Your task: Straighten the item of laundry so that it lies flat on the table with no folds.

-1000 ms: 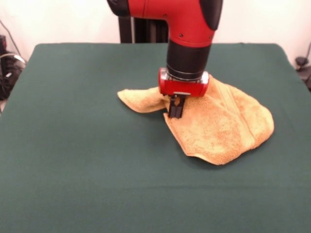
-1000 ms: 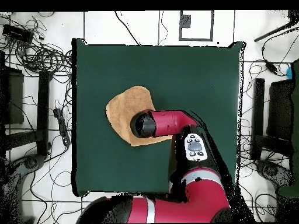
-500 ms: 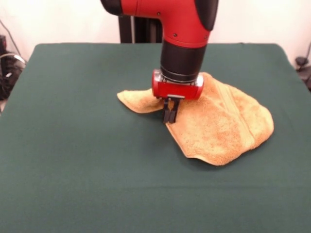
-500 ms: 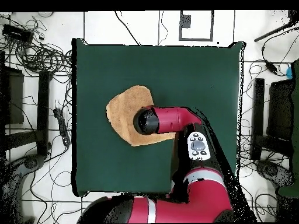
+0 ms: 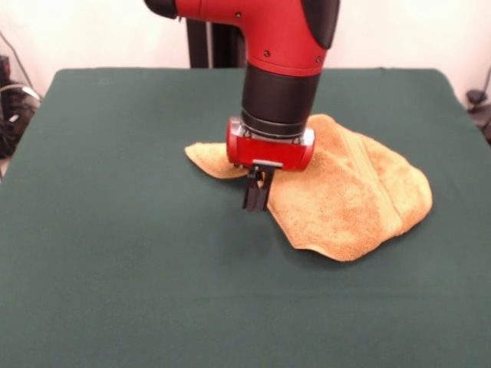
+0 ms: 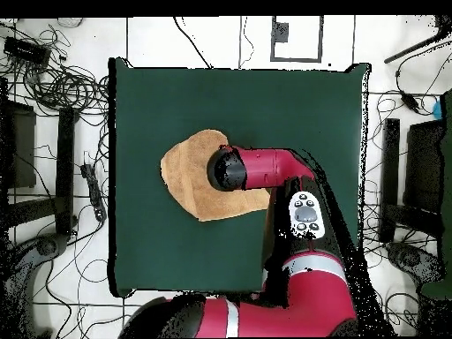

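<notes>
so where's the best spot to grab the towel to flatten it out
Probably the narrow folded tongue of the towel beside the claw. It lies doubled toward the middle of the table; coming straight down and pinching its tip should let the fold be drawn open.

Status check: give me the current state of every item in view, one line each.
towel: crumpled, folded over itself, not flat.
gripper: shut, empty, tips low at the towel's edge over bare cloth.
table: green cover smooth, holds only the towel.
</notes>
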{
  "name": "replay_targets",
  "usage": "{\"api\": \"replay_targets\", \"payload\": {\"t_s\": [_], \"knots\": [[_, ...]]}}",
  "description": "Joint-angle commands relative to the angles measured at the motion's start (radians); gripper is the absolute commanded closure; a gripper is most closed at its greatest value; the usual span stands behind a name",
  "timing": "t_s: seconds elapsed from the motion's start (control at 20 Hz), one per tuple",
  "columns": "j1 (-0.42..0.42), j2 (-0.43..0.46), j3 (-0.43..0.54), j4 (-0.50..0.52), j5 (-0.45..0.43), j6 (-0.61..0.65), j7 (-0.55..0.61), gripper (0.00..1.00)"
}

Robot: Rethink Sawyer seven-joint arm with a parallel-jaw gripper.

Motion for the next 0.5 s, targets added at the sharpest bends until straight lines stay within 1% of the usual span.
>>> {"api": "replay_targets", "payload": {"t_s": [0.05,0.15,0.25,0.35,0.5], "knots": [[-0.021,0.042,0.066,-0.024,0.014,0.05,0.035,1.0],[-0.053,0.041,0.108,0.024,0.067,0.165,0.017,1.0],[-0.07,0.038,0.133,0.047,0.104,0.237,0.009,1.0],[-0.078,0.033,0.145,0.065,0.115,0.241,0.01,1.0],[-0.087,0.03,0.154,0.073,0.116,0.208,0.014,1.0]]}}
